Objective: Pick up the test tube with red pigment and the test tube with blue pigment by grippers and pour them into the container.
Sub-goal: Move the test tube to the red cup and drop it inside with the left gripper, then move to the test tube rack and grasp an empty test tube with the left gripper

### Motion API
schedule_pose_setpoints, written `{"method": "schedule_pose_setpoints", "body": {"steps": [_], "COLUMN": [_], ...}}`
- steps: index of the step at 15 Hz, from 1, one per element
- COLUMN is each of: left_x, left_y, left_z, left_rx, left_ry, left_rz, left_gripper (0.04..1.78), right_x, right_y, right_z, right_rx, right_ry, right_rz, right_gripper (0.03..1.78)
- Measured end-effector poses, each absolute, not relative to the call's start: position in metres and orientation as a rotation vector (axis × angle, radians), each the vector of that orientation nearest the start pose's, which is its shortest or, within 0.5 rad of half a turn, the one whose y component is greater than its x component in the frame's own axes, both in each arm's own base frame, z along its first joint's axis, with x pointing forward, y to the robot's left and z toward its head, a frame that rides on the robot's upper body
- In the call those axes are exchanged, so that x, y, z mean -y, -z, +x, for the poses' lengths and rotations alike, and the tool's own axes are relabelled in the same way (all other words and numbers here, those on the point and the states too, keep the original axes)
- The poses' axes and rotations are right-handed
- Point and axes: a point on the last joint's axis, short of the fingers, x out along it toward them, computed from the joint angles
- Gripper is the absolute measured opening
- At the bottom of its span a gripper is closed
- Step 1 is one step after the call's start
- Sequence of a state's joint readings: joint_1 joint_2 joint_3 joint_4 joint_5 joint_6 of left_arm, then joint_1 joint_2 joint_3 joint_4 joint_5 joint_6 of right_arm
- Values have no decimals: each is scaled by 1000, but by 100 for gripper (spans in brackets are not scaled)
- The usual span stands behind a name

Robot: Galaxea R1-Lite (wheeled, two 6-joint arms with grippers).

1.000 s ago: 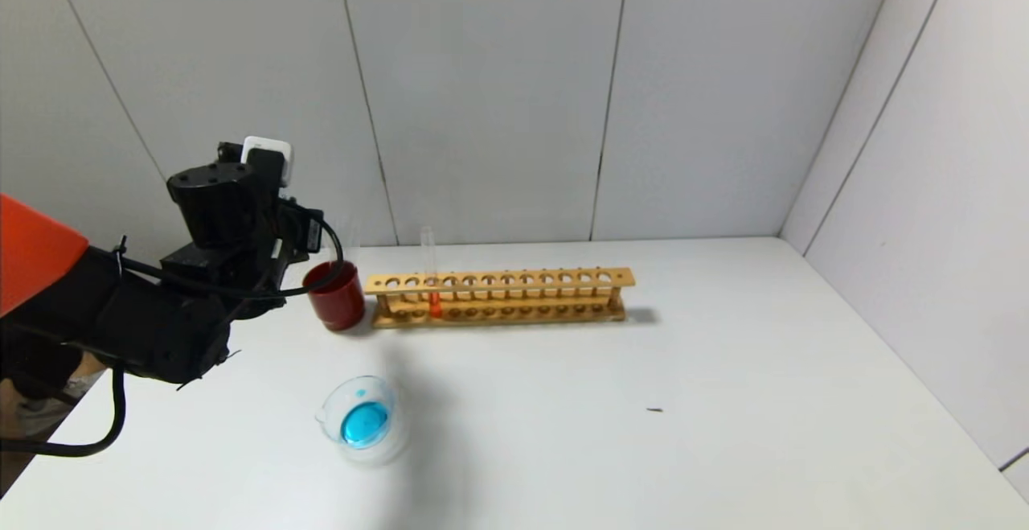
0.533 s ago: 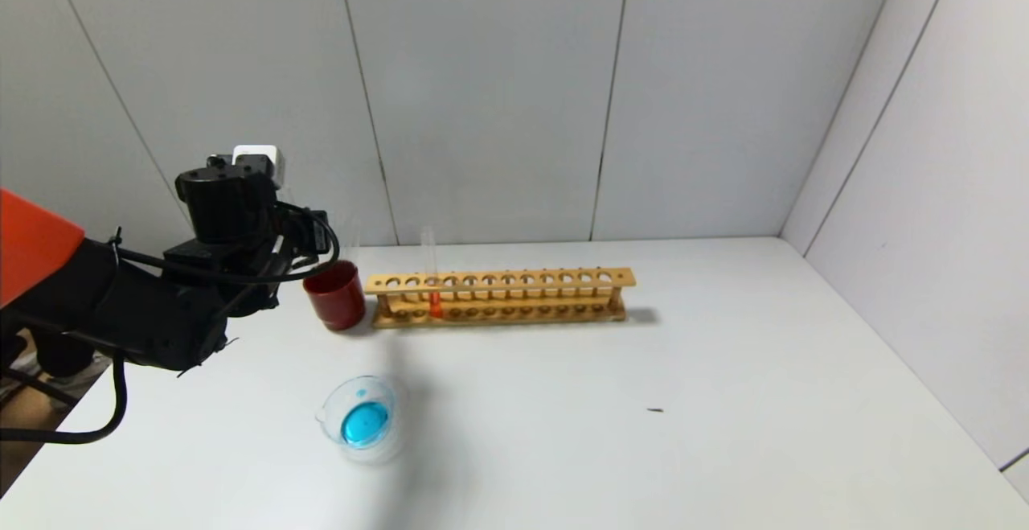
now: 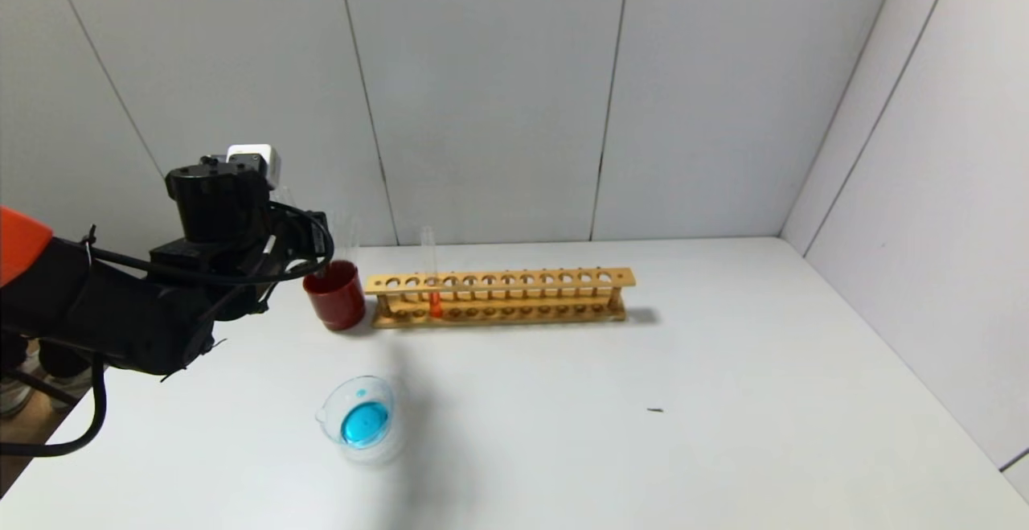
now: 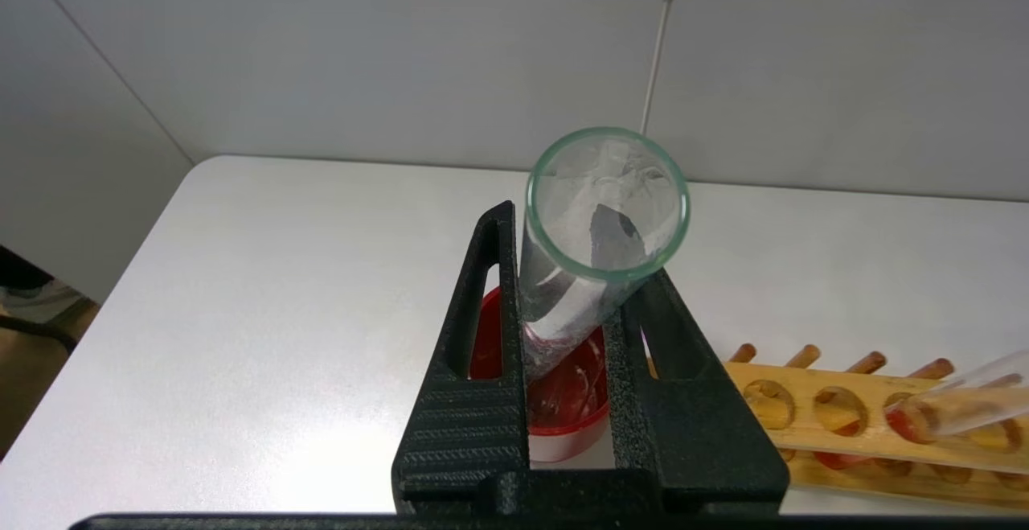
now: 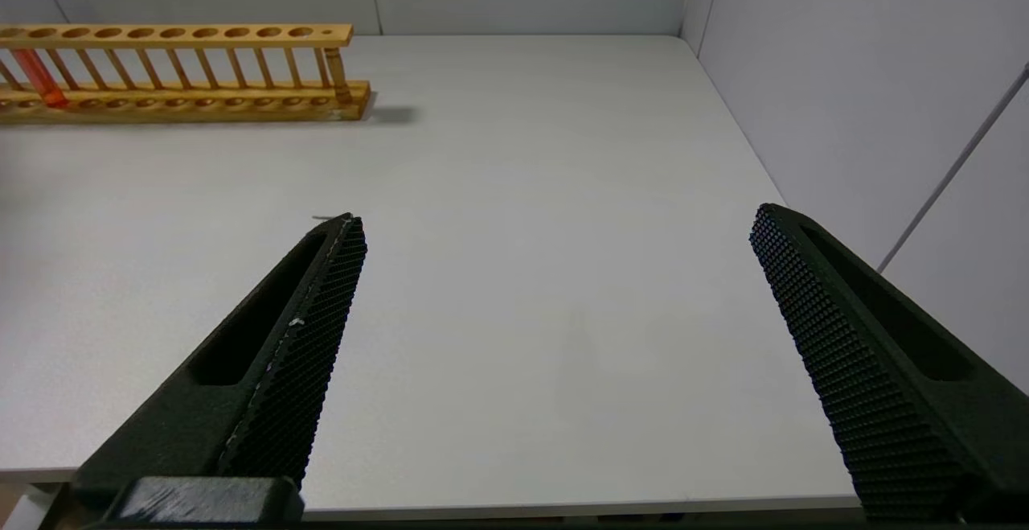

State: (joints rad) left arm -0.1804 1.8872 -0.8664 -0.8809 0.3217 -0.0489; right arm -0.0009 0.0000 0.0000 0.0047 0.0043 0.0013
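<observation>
My left gripper (image 3: pixel 315 260) is shut on a clear, empty-looking test tube (image 4: pixel 603 200) with a faint teal rim. It holds the tube tilted, with the lower end over the mouth of the dark red cup (image 4: pixel 563 401). No tube with blue liquid shows. The test tube with red pigment (image 3: pixel 432 281) stands upright in the wooden rack (image 3: pixel 498 295); it also shows in the right wrist view (image 5: pixel 36 76). The container (image 3: pixel 362 420), a low glass dish, holds blue liquid near the table's front left. My right gripper (image 5: pixel 555 220) is open and empty over the front right of the table.
The red cup (image 3: pixel 335 295) stands just left of the rack's end. A small dark speck (image 3: pixel 655 410) lies on the white table. Grey walls close the back and the right side.
My left arm has drawn slightly back and to the left, with the clear tube still in its jaws above the red cup. Nothing else has moved.
</observation>
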Motion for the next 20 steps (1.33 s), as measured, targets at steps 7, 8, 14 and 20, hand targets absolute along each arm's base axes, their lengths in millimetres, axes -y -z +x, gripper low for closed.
{"method": "schedule_pose_setpoints", "body": {"steps": [7,8,14,20], "left_x": [56,56,58,57], "left_y": [-138,-135,-120,-120], "left_z": [354,356,369,369], "left_rx": [-184,-188,-179,-186], "left_ry": [-149,-149,-142,-142], "left_rz": [-42,-42,-44,-35], "left_gripper": [32,32,40,123], "right_x": [0,0,0,0], "right_y": [-75,-75,-75,-75], "right_z": [-23,-23,-23,-23], "right_rx": [-5,-5,-5,-5], "right_ry": [-4,-4,-3,-3], "right_rz": [2,2,2,2], "right_gripper": [175,175,175,175]}}
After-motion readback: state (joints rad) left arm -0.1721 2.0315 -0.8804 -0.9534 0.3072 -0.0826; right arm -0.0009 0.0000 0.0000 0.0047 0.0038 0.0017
